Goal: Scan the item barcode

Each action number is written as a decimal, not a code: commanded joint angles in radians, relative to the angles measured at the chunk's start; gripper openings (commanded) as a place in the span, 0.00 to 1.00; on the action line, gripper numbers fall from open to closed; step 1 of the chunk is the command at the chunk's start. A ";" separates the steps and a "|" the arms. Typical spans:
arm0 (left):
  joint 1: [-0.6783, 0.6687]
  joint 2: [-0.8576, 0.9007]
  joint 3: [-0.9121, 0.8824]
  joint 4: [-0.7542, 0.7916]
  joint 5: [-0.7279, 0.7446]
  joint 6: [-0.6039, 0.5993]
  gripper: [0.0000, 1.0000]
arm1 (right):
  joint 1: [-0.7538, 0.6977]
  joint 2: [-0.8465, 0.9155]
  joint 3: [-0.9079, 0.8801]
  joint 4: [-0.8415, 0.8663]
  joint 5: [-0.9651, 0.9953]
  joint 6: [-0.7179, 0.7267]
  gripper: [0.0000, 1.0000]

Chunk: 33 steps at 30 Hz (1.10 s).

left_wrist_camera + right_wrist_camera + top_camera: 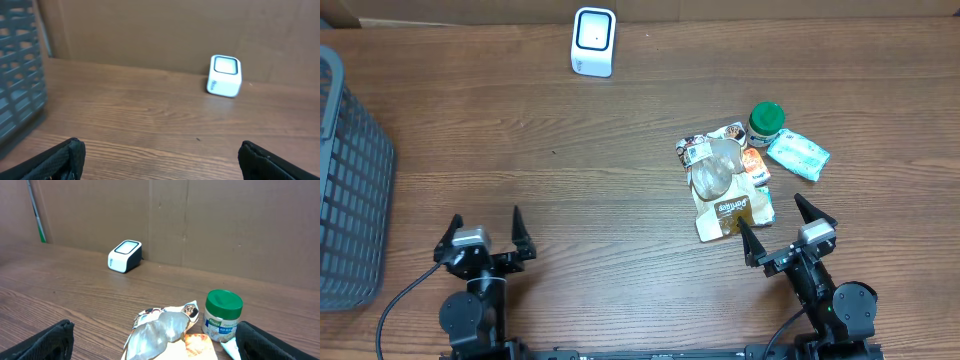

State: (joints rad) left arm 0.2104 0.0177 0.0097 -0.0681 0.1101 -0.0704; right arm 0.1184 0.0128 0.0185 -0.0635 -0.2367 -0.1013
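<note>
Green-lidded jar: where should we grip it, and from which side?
Probably top-down with the right gripper, which is open and nearest. The jar stands upright, so close across its round green lid. Side access looks tight: the crumpled pouch and teal pack lie close beside it.

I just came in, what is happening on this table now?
Nothing is being handled yet. Both arms sit at the near edge of the table, left gripper and right gripper open and empty. Snack pouches, a green-lidded jar and a pale packet lie together just ahead of the right one. The white scanner stands at the far edge; a grey basket is at the left.
</note>
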 commanded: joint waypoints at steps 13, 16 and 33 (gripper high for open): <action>-0.145 -0.014 -0.005 -0.007 -0.069 0.052 1.00 | -0.001 -0.010 -0.011 0.006 -0.004 0.000 1.00; -0.145 -0.014 -0.005 -0.007 -0.069 0.052 1.00 | -0.001 -0.010 -0.011 0.006 -0.004 0.000 1.00; -0.145 -0.013 -0.005 -0.007 -0.069 0.052 1.00 | -0.001 -0.010 -0.011 0.006 -0.004 0.001 1.00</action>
State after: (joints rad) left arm 0.0711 0.0174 0.0097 -0.0746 0.0547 -0.0414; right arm 0.1184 0.0128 0.0185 -0.0635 -0.2367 -0.1013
